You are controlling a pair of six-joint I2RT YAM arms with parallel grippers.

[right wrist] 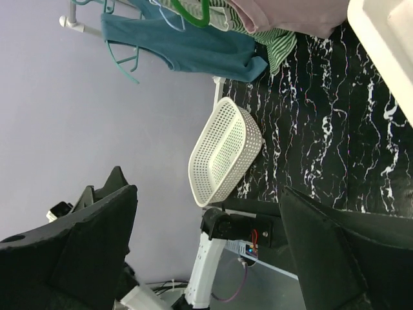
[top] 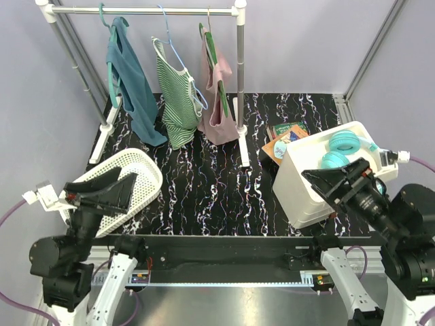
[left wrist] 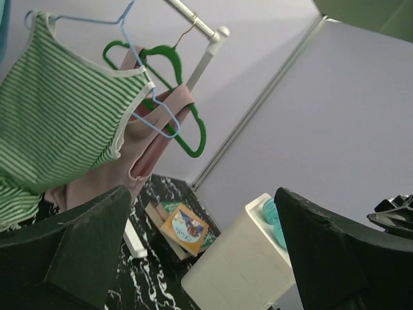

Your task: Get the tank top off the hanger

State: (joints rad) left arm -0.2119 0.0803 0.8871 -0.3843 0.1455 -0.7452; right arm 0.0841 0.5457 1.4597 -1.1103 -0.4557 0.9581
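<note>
Headphones (top: 344, 142) in white bin (top: 306, 187); striped tank top (top: 175, 98) on rail (top: 143, 11).

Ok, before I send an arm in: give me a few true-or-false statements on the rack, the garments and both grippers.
1. Three garments hang on the rail: a teal tank top, a striped tank top and a pink garment. True.
2. The striped tank top hangs on the green hanger. False: its light blue hanger is separate; the green hanger carries the pink garment.
3. The left gripper and the right gripper are open and hold nothing. True.
4. The white basket sits by the right arm. False: it sits beside the left gripper; a white bin is on the right.
5. Teal headphones rest in the white bin. True.
</note>
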